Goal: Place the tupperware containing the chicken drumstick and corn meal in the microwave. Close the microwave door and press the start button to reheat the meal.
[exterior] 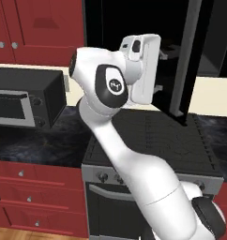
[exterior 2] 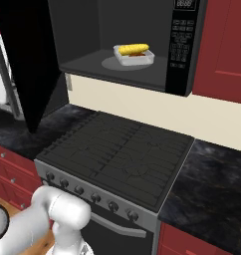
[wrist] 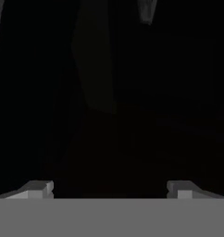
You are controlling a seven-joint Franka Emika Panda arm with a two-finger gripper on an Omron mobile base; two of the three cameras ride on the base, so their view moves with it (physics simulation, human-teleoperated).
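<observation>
One shallow translucent grey-white tupperware [exterior 2: 134, 56] is sitting in the wide black microwave [exterior 2: 142, 35], carrying one yellow corn cob [exterior 2: 133, 48]; the two-finger gripper [wrist: 109, 189] is gaping wide, holding nothing

Arm [exterior: 134, 173] rises from the base, bends sharply at the elbow, forearm reaching up and forward. Wrist sits high, hand [exterior: 146, 70] pointing away from the cameras. Gripper [wrist: 109, 187] jaws spread wide, nothing between them; fingertips [wrist: 40, 187] well apart.
</observation>
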